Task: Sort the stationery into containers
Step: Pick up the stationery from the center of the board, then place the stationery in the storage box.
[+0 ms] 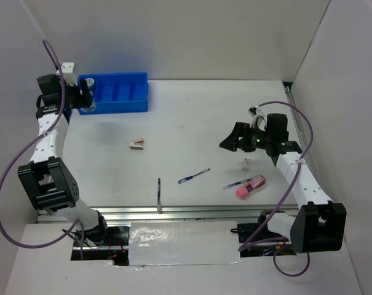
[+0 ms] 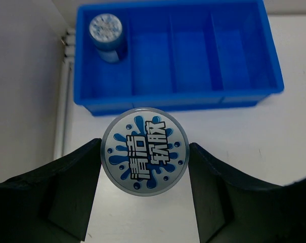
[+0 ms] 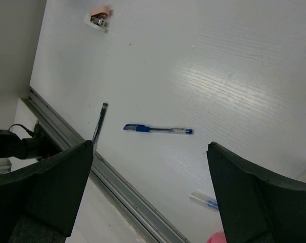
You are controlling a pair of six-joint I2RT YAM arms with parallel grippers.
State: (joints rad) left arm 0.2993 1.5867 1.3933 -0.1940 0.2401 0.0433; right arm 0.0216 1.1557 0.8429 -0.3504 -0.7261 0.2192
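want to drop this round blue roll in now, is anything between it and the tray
Nothing visible. The roll in the left tool faces the tray across bare table; only the tray's near wall lies ahead. A second roll sits in its leftmost compartment.

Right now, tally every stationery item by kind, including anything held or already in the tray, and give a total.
Round blue tubs: 2
Blue pens: 2
Pink tube: 1
Dark stick: 1
Small pink or white pieces: 2
Total: 8
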